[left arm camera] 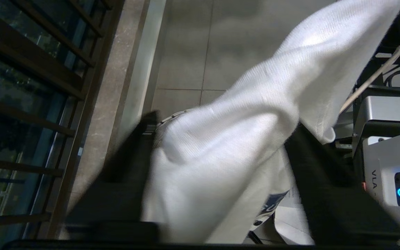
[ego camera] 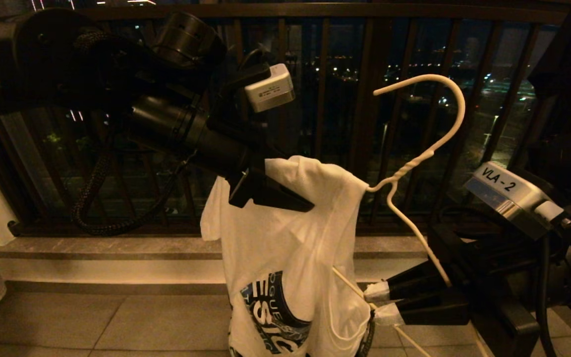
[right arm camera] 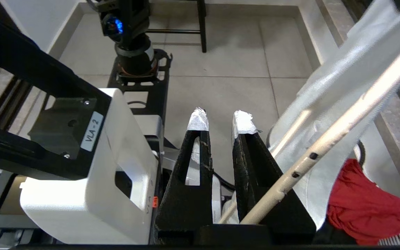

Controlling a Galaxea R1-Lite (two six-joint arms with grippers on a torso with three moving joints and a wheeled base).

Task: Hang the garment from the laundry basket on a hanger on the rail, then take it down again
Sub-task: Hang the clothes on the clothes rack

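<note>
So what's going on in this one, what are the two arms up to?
The robot is dressing a thin white wire hanger with a white T-shirt bearing a dark blue chest print. The right gripper grips one hanger arm low down, holding the hanger up in front of a dark brown railing. The left gripper has the shirt's upper fabric between its fingers, near the hanger's twisted neck. The shirt drapes over one hanger arm only; the hook is free, not on any rail.

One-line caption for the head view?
Left gripper grips the T-shirt at its shoulder while the right gripper holds the wire hanger.
</note>
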